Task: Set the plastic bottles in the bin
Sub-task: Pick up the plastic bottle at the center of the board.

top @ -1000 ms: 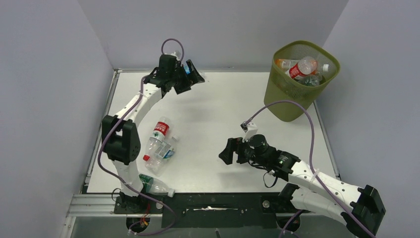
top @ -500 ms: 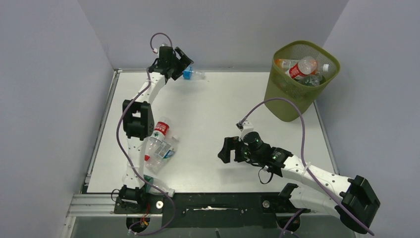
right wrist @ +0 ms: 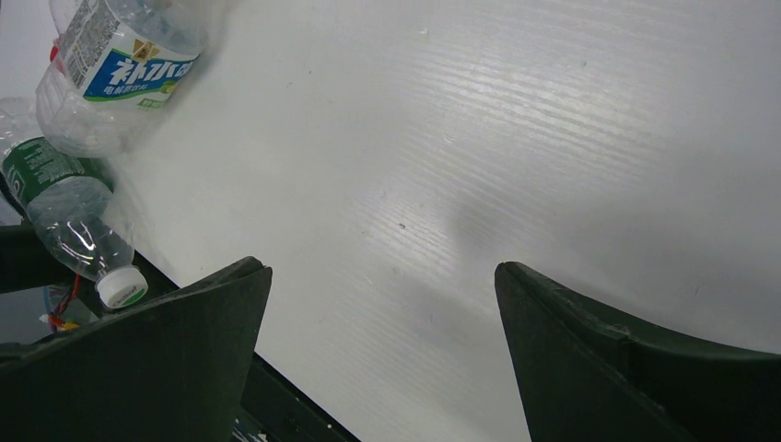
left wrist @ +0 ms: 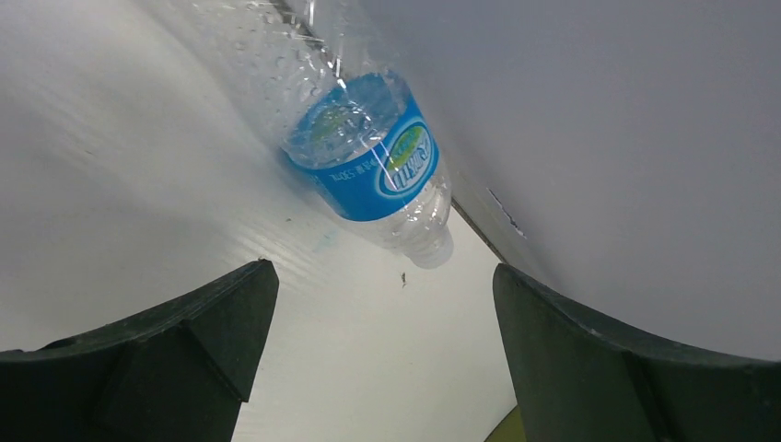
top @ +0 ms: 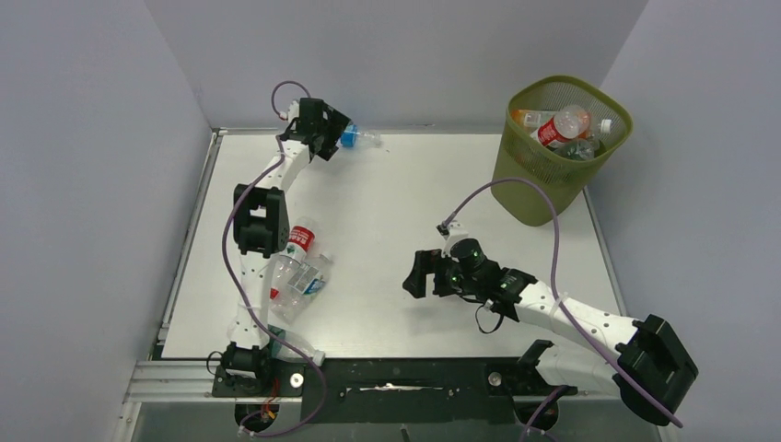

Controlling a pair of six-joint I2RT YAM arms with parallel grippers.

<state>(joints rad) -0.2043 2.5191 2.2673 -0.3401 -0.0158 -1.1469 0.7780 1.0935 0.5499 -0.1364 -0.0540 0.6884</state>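
A clear bottle with a blue label (top: 355,138) (left wrist: 368,157) lies at the table's far edge by the back wall. My left gripper (top: 333,134) (left wrist: 382,270) is just left of it, open, the bottle beyond its fingertips and untouched. Further plastic bottles lie at the left: a red-labelled one (top: 300,239), clear ones (top: 297,281) (right wrist: 120,64) and a green-labelled one (top: 284,343) (right wrist: 55,189) at the near edge. The olive-green mesh bin (top: 525,180) stands at the far right, with several bottles (top: 562,127) inside. My right gripper (top: 416,274) (right wrist: 382,269) hangs open and empty over mid-table.
Grey walls close in the table on the left, back and right. The left arm's column (top: 253,221) rises right beside the bottle pile. A purple cable (top: 516,184) arcs from the right wrist toward the bin. The black base rail (top: 396,378) runs along the near edge.
The left gripper has drawn back to the left, uncovering the blue-labelled bottle, and the arm now stands more upright. The right arm has crept slightly left.
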